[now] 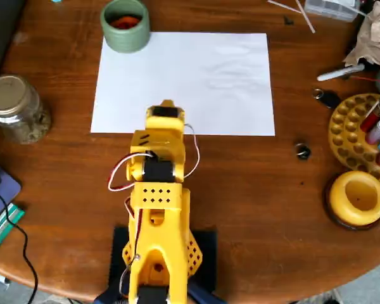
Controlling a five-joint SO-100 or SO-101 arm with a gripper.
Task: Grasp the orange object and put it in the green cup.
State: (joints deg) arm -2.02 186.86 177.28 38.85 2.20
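The sage-green cup (125,39) stands at the far left of the table, on the top left corner of a white sheet of paper. The orange object (124,22) lies inside the cup, against its dark inside. My yellow arm is folded back over its base at the near middle. Only the gripper's (166,105) tip shows, over the near edge of the paper and well away from the cup. The arm's body hides the jaws, so I cannot tell if they are open or shut. Nothing shows in them.
The white paper (196,76) covers the table's middle. A glass jar with a metal lid (14,106) stands at the left. A yellow ring-shaped bowl (358,197) and a yellow holder with pens (351,136) stand at the right. Clutter lies at the far right corner.
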